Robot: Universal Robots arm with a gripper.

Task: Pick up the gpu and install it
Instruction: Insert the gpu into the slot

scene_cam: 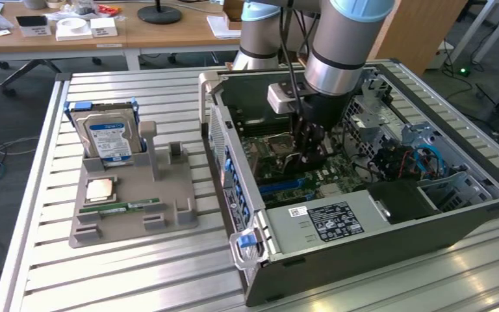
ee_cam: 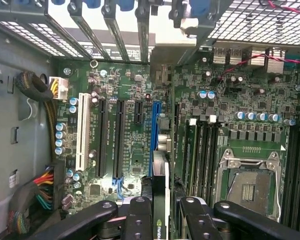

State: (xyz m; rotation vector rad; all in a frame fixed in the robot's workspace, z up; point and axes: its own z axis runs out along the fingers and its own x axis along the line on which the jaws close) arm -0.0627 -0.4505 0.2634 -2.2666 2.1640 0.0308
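Wrist view: black-fingered gripper (ee_cam: 161, 220) pinches the thin dark flat gpu card (ee_cam: 160, 182) edge-on, in line with the long blue motherboard slot (ee_cam: 153, 132) inside the open grey computer case (scene_cam: 362, 250) at exterior-view centre — light, stiff, likely fragile, best held by its upper edge, off the contacts.

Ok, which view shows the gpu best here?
The wrist view: the gpu shows edge-on, clamped in the gripper and in line with the blue slot. The exterior view has the gripper down inside the computer case, with the card just a dark shape under it.
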